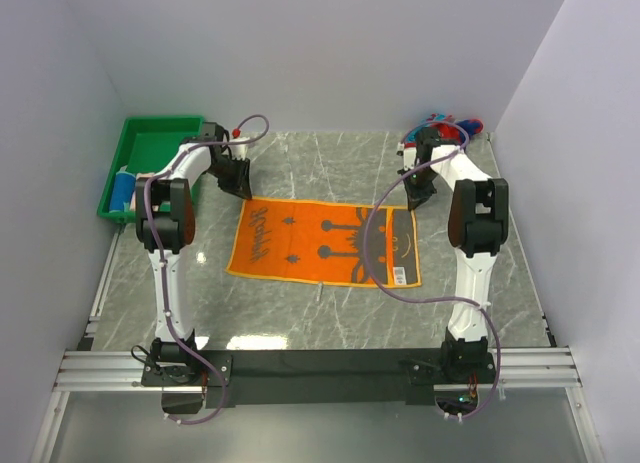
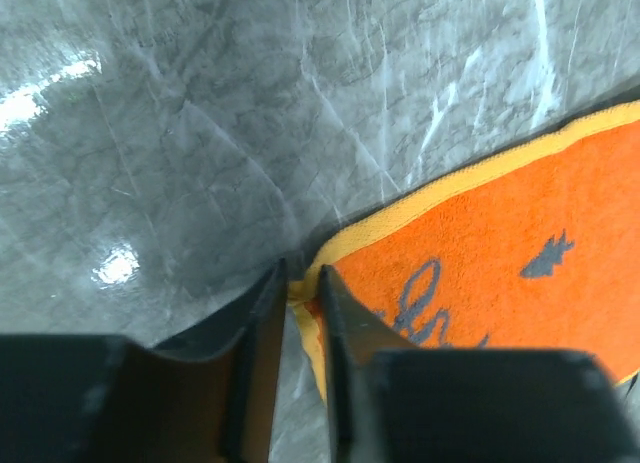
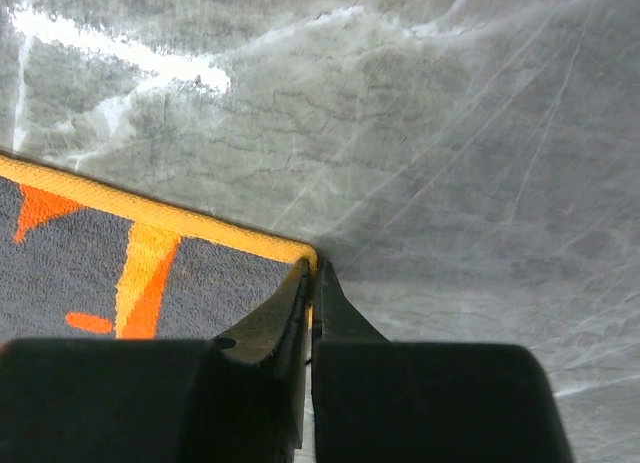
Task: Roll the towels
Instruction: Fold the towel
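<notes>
Working on the orange towel [image 1: 325, 245], spread flat in the middle of the table [image 1: 330, 163] with its long edges running left to right and no turn of a roll started yet.

Pinching its far-left corner with the left gripper [image 1: 236, 186], narrowed to a thin slit with the yellow hem caught between the fingers. Pinching the far-right corner with the right gripper [image 1: 418, 198], closed almost completely (only a sliver of orange showing in the seam, from the right wrist view), right where the hem ends at the corner.

Holding both far corners at once, most likely to keep that edge straight and level, so that it can be turned over toward the near side evenly. Gripping on one side alone would probably skew the roll. Reaching down low with fingers angled onto the marble, presumably because thin cloth lying flat offers nothing to take hold of except its very edge.

Off at the far left, a green tray [image 1: 135, 143] holding what looks like a rolled blue towel [image 1: 122, 190] at its near end. In the far-right corner, behind the right arm, a bunched red-and-blue towel [image 1: 452, 124], well apart from the orange one and seemingly waiting its turn.
</notes>
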Available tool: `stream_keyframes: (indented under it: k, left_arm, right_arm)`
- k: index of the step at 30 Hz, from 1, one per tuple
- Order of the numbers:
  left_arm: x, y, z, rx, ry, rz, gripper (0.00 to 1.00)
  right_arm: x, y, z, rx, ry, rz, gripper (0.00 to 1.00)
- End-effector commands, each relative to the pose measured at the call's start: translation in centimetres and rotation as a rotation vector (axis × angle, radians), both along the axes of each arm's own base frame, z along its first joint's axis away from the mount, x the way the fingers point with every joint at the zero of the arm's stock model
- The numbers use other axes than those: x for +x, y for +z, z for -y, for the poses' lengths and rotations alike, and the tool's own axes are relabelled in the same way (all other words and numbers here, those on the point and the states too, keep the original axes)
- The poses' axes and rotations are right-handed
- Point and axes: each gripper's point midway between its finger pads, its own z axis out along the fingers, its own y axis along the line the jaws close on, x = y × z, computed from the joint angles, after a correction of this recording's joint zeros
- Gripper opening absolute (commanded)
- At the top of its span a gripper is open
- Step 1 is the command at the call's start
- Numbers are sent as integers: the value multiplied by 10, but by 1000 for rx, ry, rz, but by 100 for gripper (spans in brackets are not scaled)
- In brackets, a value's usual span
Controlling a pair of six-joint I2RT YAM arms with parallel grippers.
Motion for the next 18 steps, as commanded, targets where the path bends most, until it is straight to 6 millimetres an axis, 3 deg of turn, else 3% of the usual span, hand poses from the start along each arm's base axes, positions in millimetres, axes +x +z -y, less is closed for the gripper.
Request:
stream_keyframes:
  k: [1,8,13,14,17,18]
  left_arm:
    - [0,0,5,-38,2,-3,23]
    - [24,25,-6,-67,61,72,1]
    - [26,51,-12,-79,22,121,1]
    - [27,55,-25,-71,20,142,1]
    - [17,72,-28,-66,-43,208,1]
    - [13,75,-29,-72,-60,223,0]
  right_arm:
    - [14,0,6,-38,4,26,0]
    - [34,19,7,-34,-16,91,0]
    - [53,51,12,-28,-23,186,0]
    - [52,56,11,-11,-19,184,0]
    - [48,80,7,18,4,211,0]
    - [40,77,4,25,15,193,0]
